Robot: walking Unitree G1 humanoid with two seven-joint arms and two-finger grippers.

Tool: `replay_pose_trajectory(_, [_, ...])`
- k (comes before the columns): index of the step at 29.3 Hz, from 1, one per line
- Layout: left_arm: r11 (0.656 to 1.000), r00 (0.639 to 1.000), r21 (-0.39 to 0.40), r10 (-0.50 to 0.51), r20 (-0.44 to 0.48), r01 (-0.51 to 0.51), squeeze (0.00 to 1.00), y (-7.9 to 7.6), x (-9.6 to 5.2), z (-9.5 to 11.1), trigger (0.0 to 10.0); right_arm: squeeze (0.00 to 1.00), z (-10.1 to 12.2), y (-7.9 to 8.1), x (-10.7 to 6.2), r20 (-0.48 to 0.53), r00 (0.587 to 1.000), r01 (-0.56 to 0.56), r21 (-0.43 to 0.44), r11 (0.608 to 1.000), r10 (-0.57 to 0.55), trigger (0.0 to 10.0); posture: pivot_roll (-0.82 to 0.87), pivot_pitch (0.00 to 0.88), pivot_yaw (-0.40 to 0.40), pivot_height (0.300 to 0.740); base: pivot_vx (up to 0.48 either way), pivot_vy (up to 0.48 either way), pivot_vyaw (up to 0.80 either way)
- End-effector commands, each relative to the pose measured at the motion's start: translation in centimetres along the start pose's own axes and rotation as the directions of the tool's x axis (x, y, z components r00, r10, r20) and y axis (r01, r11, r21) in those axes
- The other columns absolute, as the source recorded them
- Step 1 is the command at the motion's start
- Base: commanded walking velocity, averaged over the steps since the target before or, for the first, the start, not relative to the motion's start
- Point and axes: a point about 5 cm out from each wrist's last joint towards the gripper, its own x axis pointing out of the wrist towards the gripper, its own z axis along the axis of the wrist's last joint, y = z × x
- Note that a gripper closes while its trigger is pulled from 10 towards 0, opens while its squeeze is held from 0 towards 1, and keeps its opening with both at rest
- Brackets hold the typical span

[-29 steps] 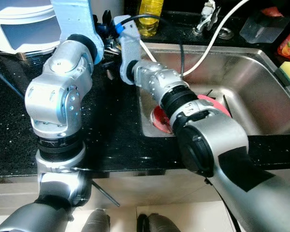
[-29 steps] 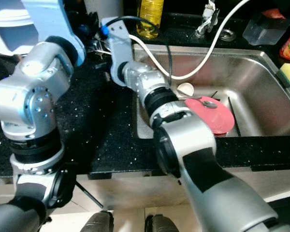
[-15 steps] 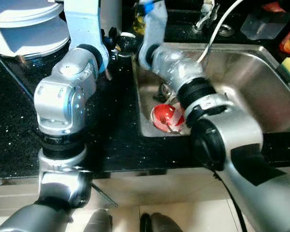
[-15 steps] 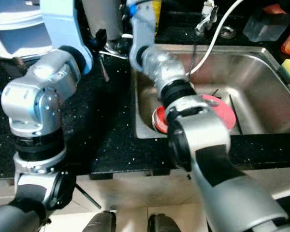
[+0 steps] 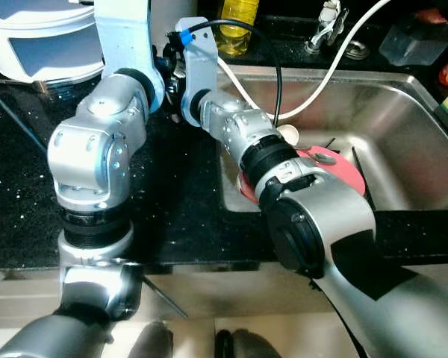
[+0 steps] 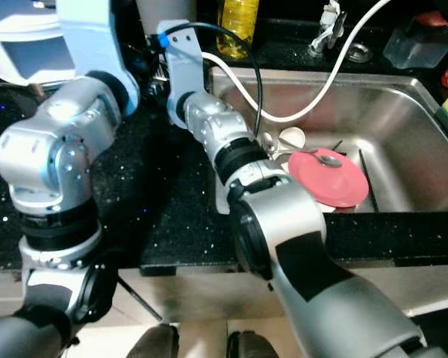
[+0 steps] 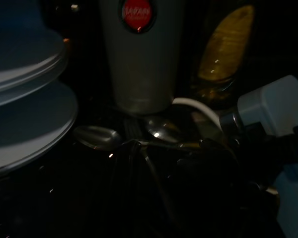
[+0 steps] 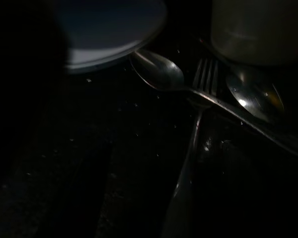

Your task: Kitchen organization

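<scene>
Cutlery on the black counter at the far left of the sink [image 6: 403, 97]: two spoons [image 8: 159, 73] and a fork [image 8: 204, 82], crossed and touching, just beside a grey cup [image 7: 141, 54] and white plates [image 7: 25, 114]. Both grippers crowded there, little room between; finger state too dark to tell. Pink plate [image 6: 330, 179] in the basin, spoon-like piece on top.

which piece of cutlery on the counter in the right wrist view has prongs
The fork, lying between the two spoons. Its tines point toward the pale container, while the spoon beside the plate and the other spoon have rounded bowls.
</scene>
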Motion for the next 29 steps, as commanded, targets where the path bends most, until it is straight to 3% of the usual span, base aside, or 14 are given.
replay_pose_trajectory(1, [1.000,0.998,0.025,0.009,0.056,-0.010,0.00,0.1,-0.7,1.1,10.0,0.00,-1.4,0.3,0.1,-0.060,0.998,0.006,0.008,1.000,-0.005,10.0,0.39,0.138,-0.112,0.740,0.000,0.000,0.00])
replay_pose_trajectory(3, [0.998,0.997,0.033,0.059,0.054,-0.061,0.00,0.8,-1.5,1.1,10.0,0.00,-2.2,0.5,0.2,-0.087,0.995,0.044,-0.014,0.999,-0.045,10.0,0.44,0.162,-0.154,0.740,0.000,0.000,0.00])
replay_pose_trajectory(13, [0.989,0.990,0.045,0.137,0.034,-0.139,0.00,1.9,-2.7,0.8,10.0,0.00,-3.7,0.5,0.2,-0.124,0.988,0.082,-0.063,0.995,-0.090,10.0,0.50,0.198,-0.182,0.740,0.000,0.000,0.00])
replay_pose_trajectory(18, [0.980,0.982,0.055,0.189,0.003,-0.189,0.00,2.5,-3.7,0.3,10.0,0.00,-5.1,-0.4,-0.1,-0.142,0.976,0.156,-0.089,0.984,-0.168,10.0,0.55,0.222,-0.191,0.740,0.000,0.000,0.00])
replay_pose_trajectory(29, [0.977,0.979,0.062,0.204,-0.021,-0.203,0.00,2.7,-4.3,-0.1,10.0,0.00,-3.0,-1.9,-0.3,-0.055,0.974,0.216,-0.064,0.974,-0.220,10.0,0.55,0.196,-0.179,0.740,0.000,0.000,0.00])
